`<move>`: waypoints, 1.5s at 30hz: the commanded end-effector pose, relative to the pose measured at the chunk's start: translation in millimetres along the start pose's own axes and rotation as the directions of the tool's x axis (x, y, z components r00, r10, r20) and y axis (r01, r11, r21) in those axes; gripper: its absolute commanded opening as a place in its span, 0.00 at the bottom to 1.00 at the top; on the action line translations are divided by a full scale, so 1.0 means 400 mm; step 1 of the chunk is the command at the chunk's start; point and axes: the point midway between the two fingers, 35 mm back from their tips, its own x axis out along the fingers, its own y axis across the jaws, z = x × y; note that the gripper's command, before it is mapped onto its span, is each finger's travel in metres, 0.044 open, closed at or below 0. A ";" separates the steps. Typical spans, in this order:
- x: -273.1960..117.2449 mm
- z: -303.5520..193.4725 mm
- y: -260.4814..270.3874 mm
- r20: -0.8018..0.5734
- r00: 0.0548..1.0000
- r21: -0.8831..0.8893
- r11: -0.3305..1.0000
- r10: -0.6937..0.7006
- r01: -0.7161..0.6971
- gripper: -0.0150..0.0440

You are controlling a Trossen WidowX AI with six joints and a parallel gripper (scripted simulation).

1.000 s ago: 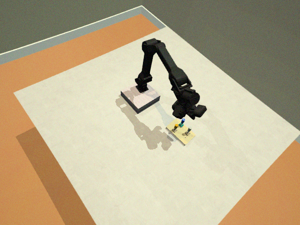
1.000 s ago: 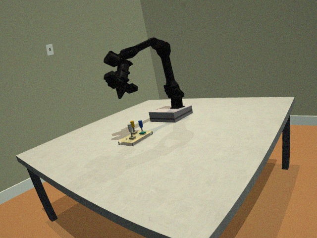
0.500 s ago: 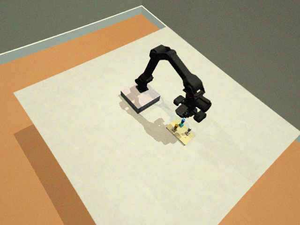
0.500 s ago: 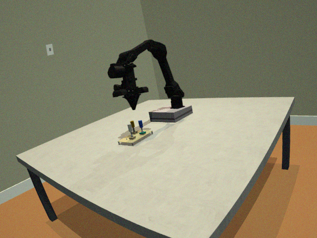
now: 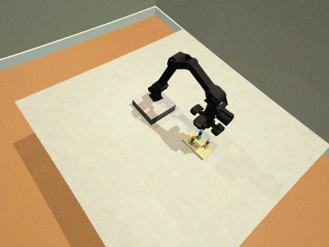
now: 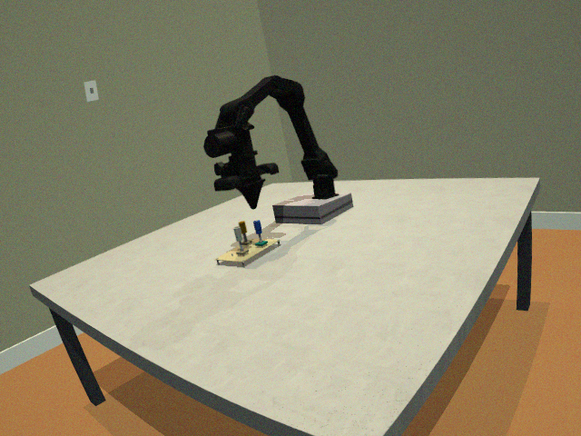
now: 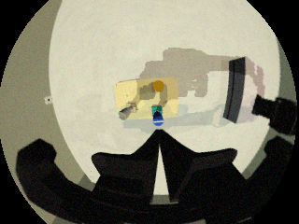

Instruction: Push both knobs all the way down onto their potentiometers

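Observation:
The circuit board [image 5: 206, 153] [image 6: 228, 257] [image 7: 123, 91] stands on short legs. A blue knob [image 5: 200, 131] [image 6: 257, 226] [image 7: 158, 120] sits high on the shaft above a teal potentiometer [image 5: 198, 137] [image 6: 260, 243] [image 7: 156, 110]. An orange knob [image 5: 193, 138] [image 6: 241, 226] [image 7: 159, 86] and a grey knob [image 5: 207, 142] [image 6: 238, 233] [image 7: 125, 112] also stand up on their shafts, with shaft showing below them in the exterior view. My gripper [image 6: 253, 207] [image 7: 159, 133] is shut and empty, pointing down above the board. Its tips are nearest the blue knob in the wrist view and touch nothing.
The arm's base block [image 5: 161, 111] [image 6: 297, 213] [image 7: 235, 89] stands on the table [image 5: 132, 170] [image 6: 356, 282], beyond the board in the exterior view. The three knobs stand close together on the board.

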 end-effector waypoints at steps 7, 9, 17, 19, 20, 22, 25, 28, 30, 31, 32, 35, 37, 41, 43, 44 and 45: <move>0.030 0.002 -0.001 0.006 1.000 0.007 1.000 -0.007 0.007 0.25; 0.038 0.002 -0.001 0.006 1.000 0.007 1.000 -0.007 0.007 0.25; 0.070 0.002 -0.002 0.006 1.000 0.007 1.000 -0.007 0.007 0.25; 0.073 0.002 -0.002 0.006 1.000 0.007 1.000 -0.007 0.007 0.25; 0.073 0.002 -0.002 0.006 1.000 0.007 1.000 -0.007 0.007 0.25; 0.073 0.002 -0.002 0.006 1.000 0.007 1.000 -0.007 0.007 0.25; 0.069 0.002 -0.002 0.006 1.000 0.007 1.000 -0.007 0.007 0.25; 0.071 0.002 -0.002 0.006 1.000 0.007 1.000 -0.007 0.007 0.25; 0.072 0.002 -0.002 0.006 1.000 0.007 1.000 -0.007 0.007 0.25; 0.073 0.002 -0.002 0.006 1.000 0.007 1.000 -0.007 0.007 0.25; 0.073 0.002 -0.002 0.006 1.000 0.007 1.000 -0.007 0.007 0.25; 0.075 0.002 -0.002 0.006 1.000 0.007 1.000 -0.007 0.007 0.25; 0.077 0.002 -0.002 0.006 1.000 0.007 1.000 -0.007 0.007 0.25; 0.079 0.002 -0.002 0.006 1.000 0.007 1.000 -0.007 0.007 0.25; 0.081 0.002 -0.002 0.006 1.000 0.007 1.000 -0.007 0.007 0.25; 0.081 0.002 -0.002 0.006 1.000 0.007 1.000 -0.007 0.007 0.25; 0.082 0.002 -0.002 0.006 1.000 0.007 1.000 -0.007 0.007 0.25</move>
